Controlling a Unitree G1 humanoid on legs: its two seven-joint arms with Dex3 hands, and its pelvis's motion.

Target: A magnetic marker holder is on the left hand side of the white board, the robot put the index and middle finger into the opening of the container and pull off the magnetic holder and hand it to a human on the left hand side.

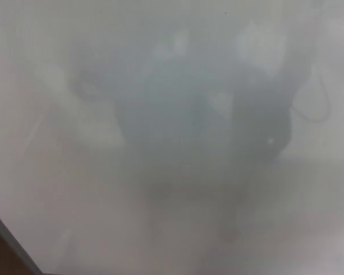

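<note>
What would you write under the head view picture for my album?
A glossy whiteboard fills the view, showing only a blurry dark reflection; no marker holder or robot hand in sight.

No text, label, brand, number or sign can be read here. The whiteboard [172,240] fills the head view and carries only a dim, blurred reflection on its glossy surface, with no writing on it that can be made out.

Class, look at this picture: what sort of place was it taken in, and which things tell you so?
Probably an office or classroom: a glossy whiteboard fills the view, its edge crosses the lower left, and it carries a dim reflection.
</note>
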